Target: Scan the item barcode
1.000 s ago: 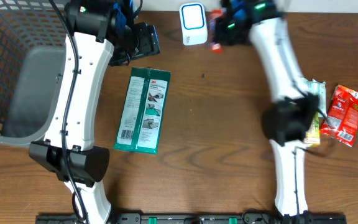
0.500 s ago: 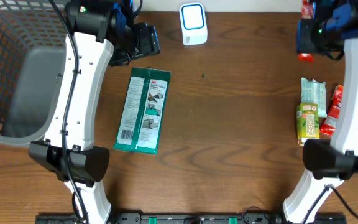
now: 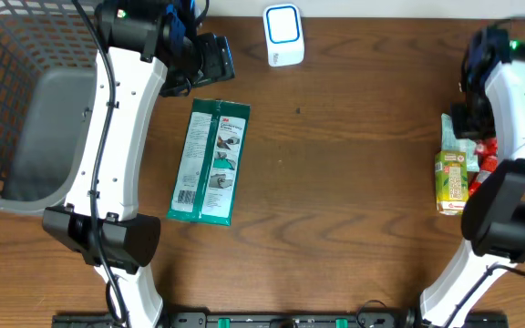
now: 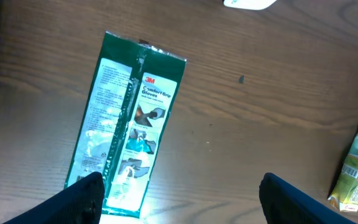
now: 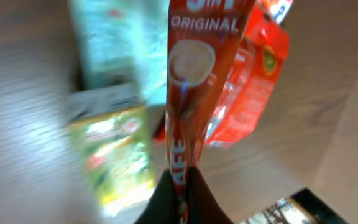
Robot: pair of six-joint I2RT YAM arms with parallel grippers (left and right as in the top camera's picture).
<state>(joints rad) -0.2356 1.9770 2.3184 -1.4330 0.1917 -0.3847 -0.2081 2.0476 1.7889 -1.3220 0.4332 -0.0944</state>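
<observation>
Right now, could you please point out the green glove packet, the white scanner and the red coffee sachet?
green glove packet (image 3: 210, 162), overhead view, middle of its printed face.
white scanner (image 3: 283, 35), overhead view, centre of its top face.
red coffee sachet (image 5: 194, 62), right wrist view, its cup picture.

The overhead camera looks straight down on the desk (image 3: 335, 182), far enough off to take in its whole width, with the scanner (image 3: 283, 35) at the far edge. The left wrist camera hangs fairly high, facing down at the green pack (image 4: 129, 124), with the yellow-green carton (image 4: 356, 168) at its right edge; both also show in the overhead view. The right wrist camera sits very close and blurred behind the red sachet (image 5: 194, 74), with the same carton below it.
</observation>
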